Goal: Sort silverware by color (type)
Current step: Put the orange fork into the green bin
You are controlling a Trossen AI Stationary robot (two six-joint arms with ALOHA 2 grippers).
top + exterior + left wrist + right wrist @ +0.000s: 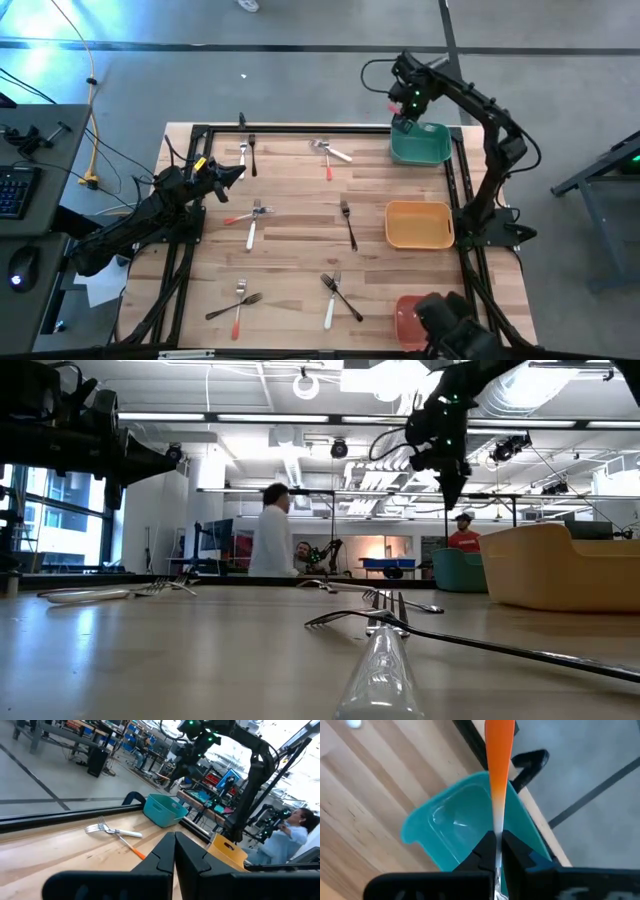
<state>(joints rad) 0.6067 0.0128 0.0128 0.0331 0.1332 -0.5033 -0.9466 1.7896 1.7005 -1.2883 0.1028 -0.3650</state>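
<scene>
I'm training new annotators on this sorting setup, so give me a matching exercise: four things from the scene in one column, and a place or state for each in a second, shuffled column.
Things:
1. right gripper
2. left gripper
3. yellow bin
4. red bin

Places or states:
A. at the table's near right corner
B. shut on an orange-handled utensil over the teal bin
C. shut and holding nothing, over the table's left side
D. on the right side, between the other two bins

Pairs: 1-B, 2-C, 3-D, 4-A
</scene>
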